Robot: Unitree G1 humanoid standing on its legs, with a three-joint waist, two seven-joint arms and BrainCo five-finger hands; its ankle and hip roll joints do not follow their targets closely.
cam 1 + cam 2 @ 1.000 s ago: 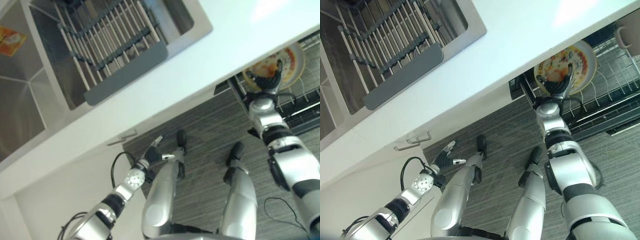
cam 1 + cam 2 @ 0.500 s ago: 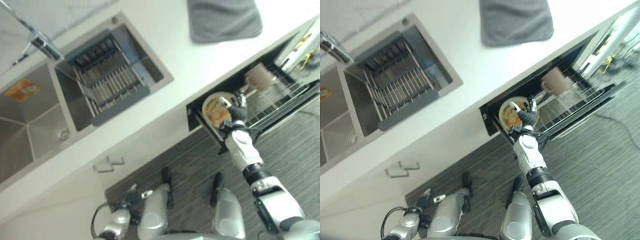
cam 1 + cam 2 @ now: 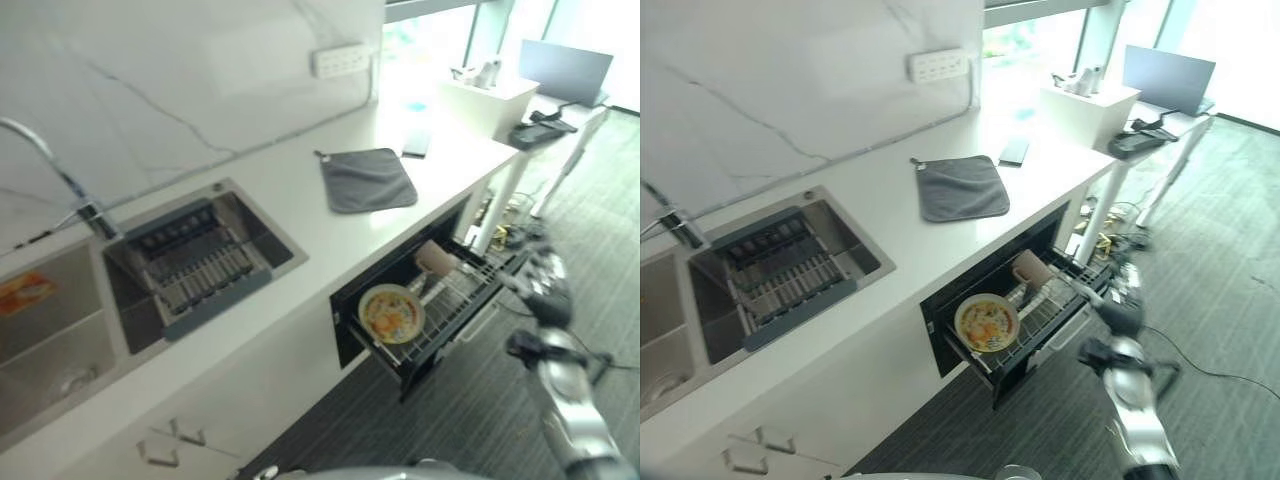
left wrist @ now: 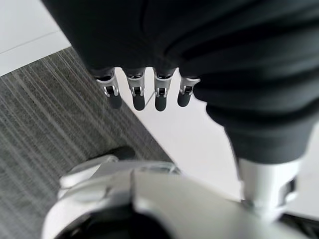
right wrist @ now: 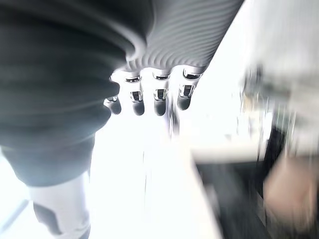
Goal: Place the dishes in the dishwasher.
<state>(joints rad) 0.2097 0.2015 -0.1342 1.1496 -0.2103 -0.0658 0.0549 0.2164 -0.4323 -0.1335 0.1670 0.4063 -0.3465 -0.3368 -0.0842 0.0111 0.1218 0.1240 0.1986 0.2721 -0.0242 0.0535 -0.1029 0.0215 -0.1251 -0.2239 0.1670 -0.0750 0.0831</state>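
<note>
While the round yellow-patterned plate [image 3: 391, 313] lies nearly flat in the pulled-out wire dishwasher rack [image 3: 462, 298] right of centre in the left eye view, with a brown mug [image 3: 434, 258] just above it, the right hand [image 3: 545, 285] hangs at the right edge, clear of the rack; its fingers cannot be read there. Over in the right eye view the same plate sits mid-frame under the white worktop [image 3: 890, 250], a grey square cloth [image 3: 961, 187] above it. Seen from the left wrist view, the left hand [image 4: 144, 92] is slack and empty over grey floor. Its counterpart in the right wrist view shows straight, empty fingers [image 5: 158, 99]. Judging by this, any remaining dish should be fetched next, then slotted upright between the tines.
</note>
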